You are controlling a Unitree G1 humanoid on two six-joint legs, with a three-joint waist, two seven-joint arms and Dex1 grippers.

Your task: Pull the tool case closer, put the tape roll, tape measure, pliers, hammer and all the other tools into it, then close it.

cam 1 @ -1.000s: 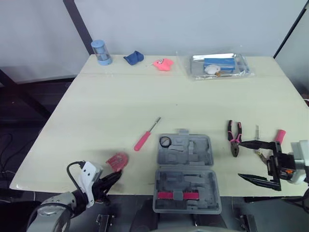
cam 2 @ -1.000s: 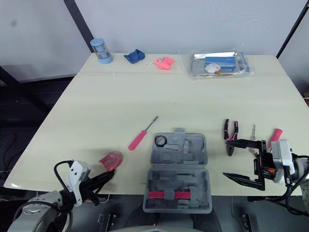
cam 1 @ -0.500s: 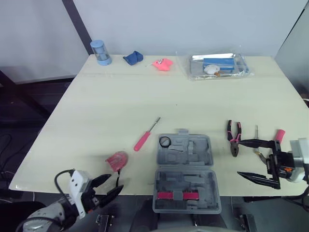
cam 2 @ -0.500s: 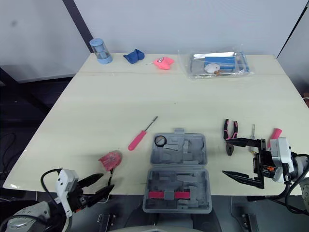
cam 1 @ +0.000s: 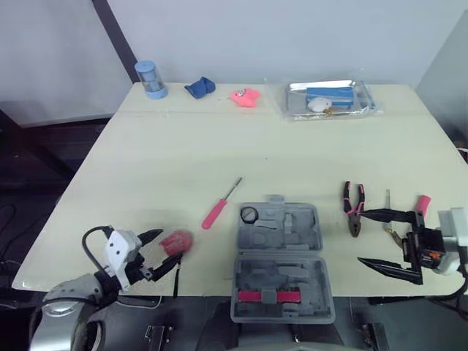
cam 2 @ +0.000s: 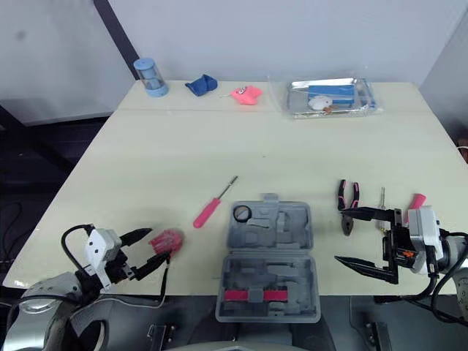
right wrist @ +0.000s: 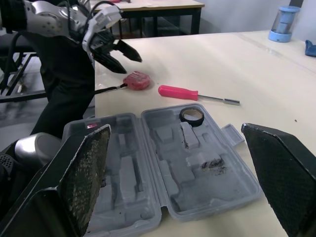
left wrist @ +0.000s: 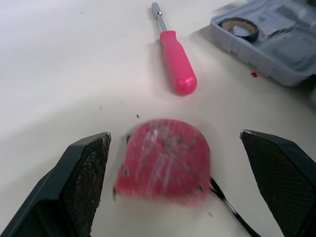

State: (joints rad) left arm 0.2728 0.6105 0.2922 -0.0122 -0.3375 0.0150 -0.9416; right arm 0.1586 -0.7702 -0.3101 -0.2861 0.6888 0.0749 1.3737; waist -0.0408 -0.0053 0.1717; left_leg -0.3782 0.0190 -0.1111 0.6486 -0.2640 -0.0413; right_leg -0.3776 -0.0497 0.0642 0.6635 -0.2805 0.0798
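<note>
Presently: tape measure (cam 1: 176,242) lay on worktop (cam 1: 219,146) by its front edge, left of open case (cam 1: 319,232), between wide-open left jaws, ungripped. Right jaws gaped empty near pliers (cam 1: 354,208). Hazard: an off-centre close might have squirted its rounded body over the edge.

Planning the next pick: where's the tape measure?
The tape measure lies near the table's front edge on the robot's left, at the open left hand, screwdriver just beyond.
</note>
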